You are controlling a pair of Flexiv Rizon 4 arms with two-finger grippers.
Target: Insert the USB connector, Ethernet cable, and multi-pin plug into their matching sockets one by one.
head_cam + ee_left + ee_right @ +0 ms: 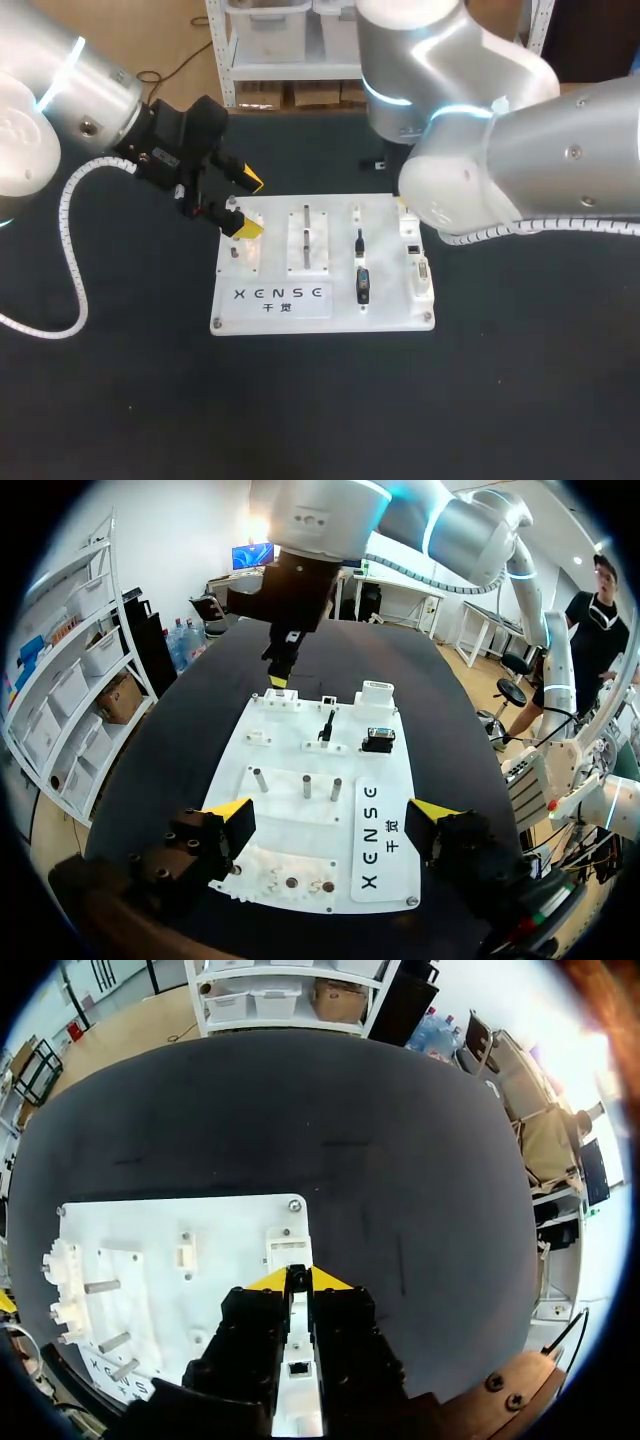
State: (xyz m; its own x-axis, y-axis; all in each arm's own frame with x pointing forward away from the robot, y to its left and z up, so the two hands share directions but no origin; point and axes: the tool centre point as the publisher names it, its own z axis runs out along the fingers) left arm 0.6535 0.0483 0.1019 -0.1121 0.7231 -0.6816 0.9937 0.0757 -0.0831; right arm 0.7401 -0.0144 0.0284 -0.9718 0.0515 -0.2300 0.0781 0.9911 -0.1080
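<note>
1. My left end effector [248,204] hovers over the left end of the flat white plastic connector board [330,320], which lies on the black table [120,400]. Its yellow-tipped fingers are spread wide, with nothing between them.
2. In the left wrist view, the near end of the board lies under and between my spread left fingers [230,812]. The connectors sit well ahead of them, towards the board's far end.
3. A chunky black multi-pin plug [363,285] lies on the right half of the board. A slimmer black cable connector [359,240] lies just behind it. Both are well apart from my left end effector, and neither end effector touches them.
4. A row of white socket blocks [415,265] runs along the board's right edge, beside the two black connectors.
5. Upright metal pegs [305,215] stand in the board's middle, between my left end effector and the connectors.
6. My right end effector [300,1278] is hidden under my own arm in the head view. In the right wrist view it sits above the board's right rear corner, directly over a white socket block [288,1248].
7. Its fingers are pressed close together, pinching a small dark piece [297,1276] between the yellow tips. I cannot tell which connector this is.
8. In the left wrist view, the right end effector hangs just over the board's far corner, well apart from my left one.
</note>
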